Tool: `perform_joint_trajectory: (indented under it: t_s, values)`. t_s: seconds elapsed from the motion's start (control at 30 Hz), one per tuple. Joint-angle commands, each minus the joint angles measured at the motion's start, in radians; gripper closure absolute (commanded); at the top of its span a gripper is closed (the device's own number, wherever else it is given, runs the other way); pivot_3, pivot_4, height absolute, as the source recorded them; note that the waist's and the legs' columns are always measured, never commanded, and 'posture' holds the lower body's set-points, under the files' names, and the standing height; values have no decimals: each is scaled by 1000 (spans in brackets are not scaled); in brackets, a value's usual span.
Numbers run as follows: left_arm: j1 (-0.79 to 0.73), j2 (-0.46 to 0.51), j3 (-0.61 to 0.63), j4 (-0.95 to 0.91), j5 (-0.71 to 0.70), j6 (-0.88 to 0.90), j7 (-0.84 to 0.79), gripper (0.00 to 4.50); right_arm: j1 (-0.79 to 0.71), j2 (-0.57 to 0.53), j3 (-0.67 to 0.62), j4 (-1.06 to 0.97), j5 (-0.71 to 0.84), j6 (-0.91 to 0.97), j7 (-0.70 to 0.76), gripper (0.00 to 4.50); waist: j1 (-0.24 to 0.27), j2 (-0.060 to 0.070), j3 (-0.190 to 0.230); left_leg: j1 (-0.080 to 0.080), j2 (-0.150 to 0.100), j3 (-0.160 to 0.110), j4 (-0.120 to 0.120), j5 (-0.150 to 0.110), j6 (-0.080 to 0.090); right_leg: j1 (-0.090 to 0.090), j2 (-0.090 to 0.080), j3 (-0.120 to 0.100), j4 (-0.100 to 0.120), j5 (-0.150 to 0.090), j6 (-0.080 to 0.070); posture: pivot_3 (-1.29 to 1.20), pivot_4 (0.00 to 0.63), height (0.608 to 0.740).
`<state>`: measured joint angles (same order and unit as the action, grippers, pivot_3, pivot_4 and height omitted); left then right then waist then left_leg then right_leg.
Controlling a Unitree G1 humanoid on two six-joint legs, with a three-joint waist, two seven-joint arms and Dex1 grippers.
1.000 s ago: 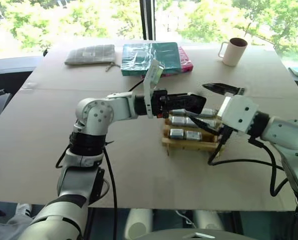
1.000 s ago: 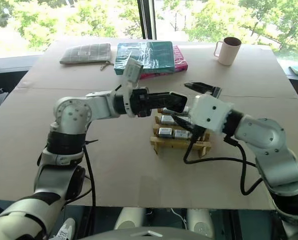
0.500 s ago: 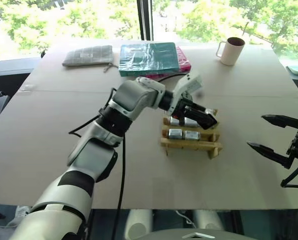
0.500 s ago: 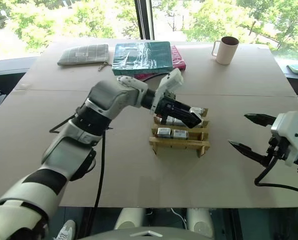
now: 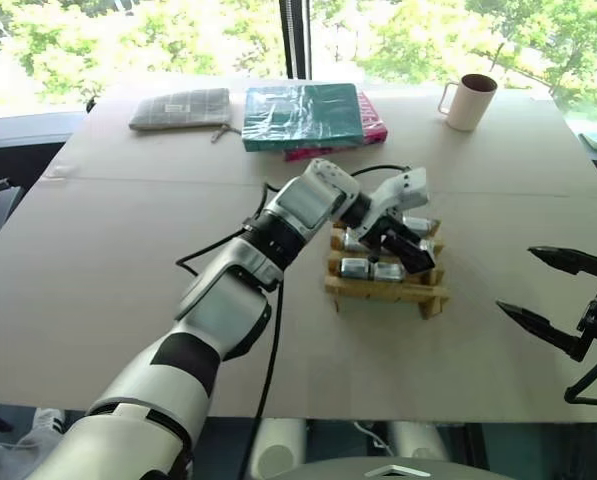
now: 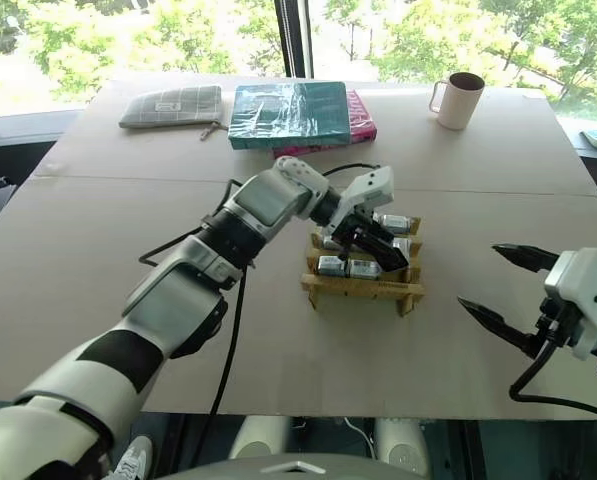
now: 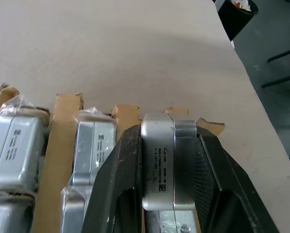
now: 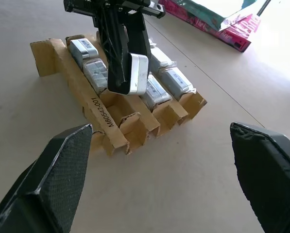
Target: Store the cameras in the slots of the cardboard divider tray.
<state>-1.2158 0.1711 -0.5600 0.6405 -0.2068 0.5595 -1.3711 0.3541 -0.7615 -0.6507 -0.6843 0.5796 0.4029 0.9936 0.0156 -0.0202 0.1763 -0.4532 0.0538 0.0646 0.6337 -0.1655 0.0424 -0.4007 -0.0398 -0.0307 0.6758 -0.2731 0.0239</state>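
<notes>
The cardboard divider tray (image 5: 382, 291) lies on the table ahead of me, with several wrapped silver cameras (image 5: 356, 267) in its slots. My left gripper (image 5: 414, 259) is shut on one silver camera (image 8: 135, 73) and holds it tilted just above the tray's right end. An empty slot (image 8: 116, 103) lies below it. In the left wrist view this camera (image 7: 159, 160) sits between the black fingers (image 7: 119, 179), with stored cameras (image 7: 11, 145) beside it. My right gripper (image 5: 515, 278) hangs open to the right of the tray, apart from it, with nothing between its fingers.
At the table's back lie a grey pouch (image 5: 181, 108) and a teal book on a pink one (image 5: 303, 115). A mug (image 5: 470, 100) stands at the back right. A black cable (image 5: 383, 172) runs behind the tray.
My left gripper has swung right and down over the tray with the camera, its wrist rolling. My right gripper has pulled away from the tray to the right and stays open.
</notes>
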Motion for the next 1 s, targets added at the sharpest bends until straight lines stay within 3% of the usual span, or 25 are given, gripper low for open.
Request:
perform_joint_trajectory:
  t_s: [0.03, 0.27, 0.6, 1.0]
  values:
    - [-37, -20, -6, 14, 58, -52, -16, 3756, 22, 11, -53, -38, 28, -33, -3, 0, 0, 0, 0, 0, 0, 0, 0, 0, 0, 0, 0, 0, 0, 0, 0, 0, 150, 740]
    - [-50, -40, -31, 32, 159, -77, -33, 3756, -8, -3, -56, 1, 84, -61, 21, 0, -2, 0, 0, 0, 0, 0, 0, 0, 0, 0, 0, 0, 0, 0, 0, 0, 150, 740]
    - [-65, -28, -28, 12, 208, -28, -77, 3756, -162, -135, -3, 221, 84, -93, 134, 0, -3, 0, 0, 1, 0, 0, 1, 0, 0, 0, 1, 1, 1, 1, -1, 0, 150, 740]
    - [-61, -47, -54, 72, 294, -70, -39, 3756, -140, -109, 33, 206, 48, -132, 128, 0, -4, 0, 0, 2, 1, 1, 2, 0, 0, 0, 1, 2, 2, 0, 0, 0, 150, 740]
